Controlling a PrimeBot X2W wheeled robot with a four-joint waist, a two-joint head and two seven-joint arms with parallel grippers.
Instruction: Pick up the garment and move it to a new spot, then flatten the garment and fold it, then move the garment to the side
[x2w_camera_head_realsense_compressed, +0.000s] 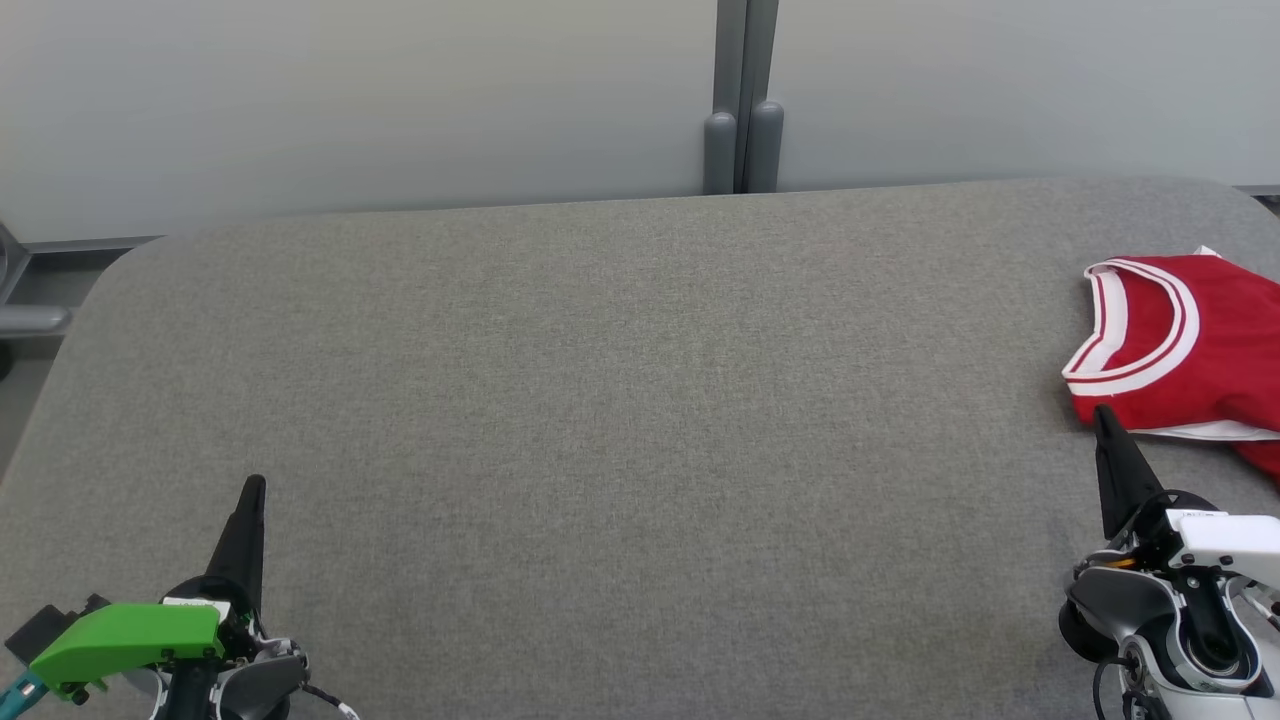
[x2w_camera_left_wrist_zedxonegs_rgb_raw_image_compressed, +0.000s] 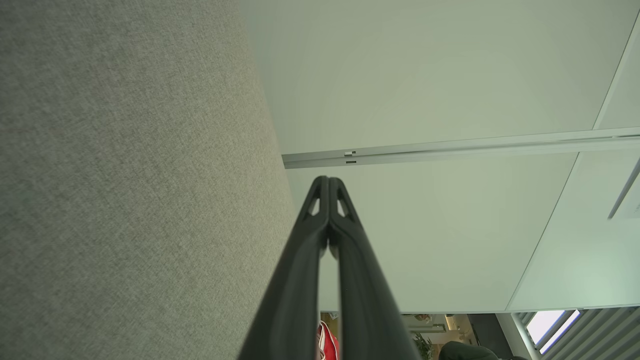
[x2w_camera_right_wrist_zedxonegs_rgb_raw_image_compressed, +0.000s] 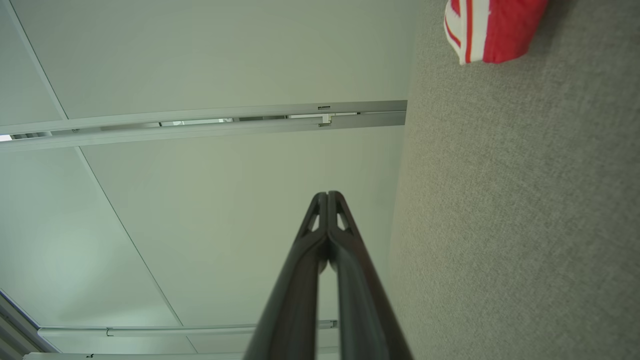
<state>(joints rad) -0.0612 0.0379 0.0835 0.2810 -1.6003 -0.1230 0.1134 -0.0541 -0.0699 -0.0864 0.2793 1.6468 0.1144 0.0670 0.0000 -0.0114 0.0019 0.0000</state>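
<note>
On the right of the table (x2w_camera_head_realsense_compressed: 600, 400) lay the red garment (x2w_camera_head_realsense_compressed: 1195, 340); right gripper (x2w_camera_head_realsense_compressed: 1102, 414) beside it, left gripper (x2w_camera_head_realsense_compressed: 255, 484) well apart; both closed, empty.

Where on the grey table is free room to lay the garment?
The middle of the table is bare, from the left gripper to the far edge. The right edge is crowded: the red garment lies there, near the right gripper.
</note>
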